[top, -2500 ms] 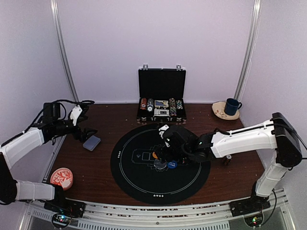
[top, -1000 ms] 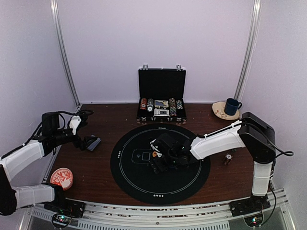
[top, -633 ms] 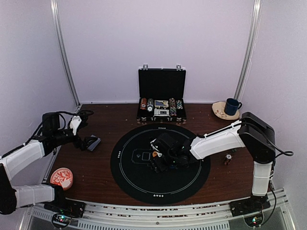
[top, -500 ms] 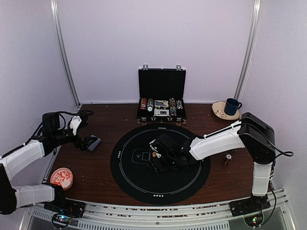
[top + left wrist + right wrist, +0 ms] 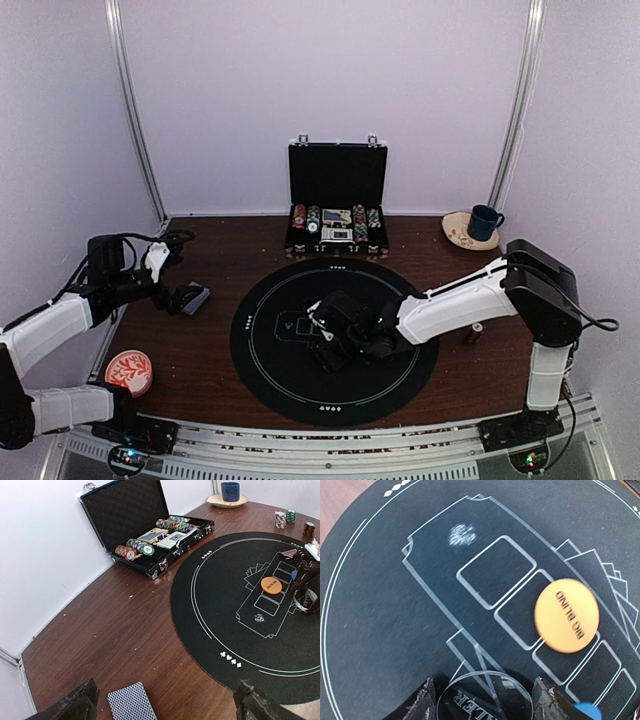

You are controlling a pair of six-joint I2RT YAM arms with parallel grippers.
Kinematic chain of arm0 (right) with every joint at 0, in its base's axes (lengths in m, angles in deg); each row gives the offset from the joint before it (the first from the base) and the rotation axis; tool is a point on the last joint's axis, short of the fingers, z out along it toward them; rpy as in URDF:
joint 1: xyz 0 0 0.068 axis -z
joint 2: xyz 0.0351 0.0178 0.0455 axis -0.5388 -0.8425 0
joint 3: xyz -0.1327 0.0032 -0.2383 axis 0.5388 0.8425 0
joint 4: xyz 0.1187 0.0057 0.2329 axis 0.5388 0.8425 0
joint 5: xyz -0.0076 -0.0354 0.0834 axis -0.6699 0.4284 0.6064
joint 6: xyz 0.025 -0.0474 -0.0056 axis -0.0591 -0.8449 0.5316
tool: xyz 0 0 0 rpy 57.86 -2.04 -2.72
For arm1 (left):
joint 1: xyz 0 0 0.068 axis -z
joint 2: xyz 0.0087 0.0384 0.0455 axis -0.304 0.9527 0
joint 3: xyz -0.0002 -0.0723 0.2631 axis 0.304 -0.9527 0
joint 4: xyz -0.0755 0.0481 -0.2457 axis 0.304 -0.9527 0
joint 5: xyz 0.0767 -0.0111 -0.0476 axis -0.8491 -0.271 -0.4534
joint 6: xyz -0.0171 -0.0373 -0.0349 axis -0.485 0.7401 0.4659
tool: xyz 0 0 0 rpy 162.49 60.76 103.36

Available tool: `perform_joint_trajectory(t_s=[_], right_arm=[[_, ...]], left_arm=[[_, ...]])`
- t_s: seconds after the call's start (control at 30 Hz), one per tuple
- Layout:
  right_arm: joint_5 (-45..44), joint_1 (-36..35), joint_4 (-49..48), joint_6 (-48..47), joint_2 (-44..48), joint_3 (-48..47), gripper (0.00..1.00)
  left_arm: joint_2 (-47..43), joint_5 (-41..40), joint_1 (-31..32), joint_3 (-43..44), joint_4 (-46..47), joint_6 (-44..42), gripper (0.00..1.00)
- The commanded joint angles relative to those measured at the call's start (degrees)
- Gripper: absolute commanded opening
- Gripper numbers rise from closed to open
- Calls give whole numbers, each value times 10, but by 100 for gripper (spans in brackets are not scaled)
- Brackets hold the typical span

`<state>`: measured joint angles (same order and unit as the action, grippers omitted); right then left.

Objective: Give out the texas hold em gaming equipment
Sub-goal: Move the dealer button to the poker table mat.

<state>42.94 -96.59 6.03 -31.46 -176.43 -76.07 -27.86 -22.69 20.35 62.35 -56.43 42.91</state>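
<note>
The right fingers (image 5: 426,705) are part way open, low over the black round mat (image 5: 380,610). One finger is on each side of a clear round dealer disc (image 5: 485,700). The disc lies flat on the mat, and both fingers look right at its edges. I cannot tell if they squeeze it yet. Just past the disc lies an orange disc (image 5: 566,615) that says BIG BLIND. It sits on the white card boxes drawn on the mat. A bit of a blue disc (image 5: 587,711) peeks in near the right finger.

The left fingers (image 5: 75,707) are as wide open as can be, and they hold nothing. They are well above the brown table (image 5: 115,630), off to the left of the mat. A deck of playing cards (image 5: 132,702) with a grey-blue back lies flat on the table between them, nearer to one finger.

At the back of the table, a black briefcase (image 5: 337,200) stands open with rows of chips inside. Three small chip stacks (image 5: 280,519) stand on the table by the right side of the mat. A blue mug (image 5: 486,221) sits on a dish in the far right corner. A red-and-white round dish (image 5: 128,370) lies near the left arm's base.
</note>
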Motion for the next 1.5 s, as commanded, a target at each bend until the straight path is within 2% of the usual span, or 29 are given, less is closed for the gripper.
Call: perform_joint_trajectory(t_s=[0.0,0.4,0.7,0.87,1.47], right_arm=[[17,-22,31,-3,22,28,66],[52,-87,-17,33,66,119,64],[38,-166,-18,57,55,127,66],[1,-171,-14,93,79,149,66],[0,-195,-13,105,86,162,66]], left_arm=[[0,7,2,-3,29,3,98],[4,8,2,-3,29,2,98],[5,5,2,-2,29,1,98],[5,6,2,-3,29,2,98],[8,4,2,-3,29,0,98]])
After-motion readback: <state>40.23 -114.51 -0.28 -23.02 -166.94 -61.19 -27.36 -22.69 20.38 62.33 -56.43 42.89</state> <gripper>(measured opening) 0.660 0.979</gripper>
